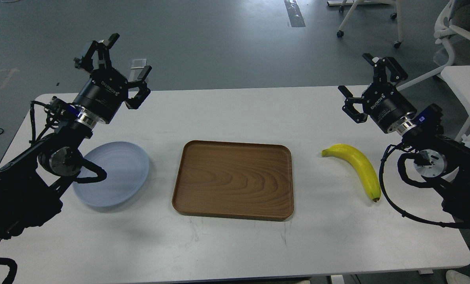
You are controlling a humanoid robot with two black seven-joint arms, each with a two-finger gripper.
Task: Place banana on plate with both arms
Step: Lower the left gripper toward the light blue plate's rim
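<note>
Spanning nearly the whole view, the long white rounded-corner table [235, 114] carried everything else. Two black jointed arms reached in over its ends, the left arm [41, 157] from the left edge and the right arm [436, 157] from the right, each trailing loose black cable. At the table's middle lay the rectangular brown wooden tray [234, 179], bare inside. Left of it, well apart, sat the round pale blue-grey plate [116, 177], its near-left rim partly hidden behind the left arm's elbow. Right of the tray, the curved bright yellow banana [357, 167] lay flat on the table, its dark tip toward the near edge, just beside the right arm's cable. The left gripper [114, 65] hung above the far-left table edge with its fingers spread apart, holding nothing. The right gripper [367, 85] hovered beyond the banana, fingers likewise spread and empty.
</note>
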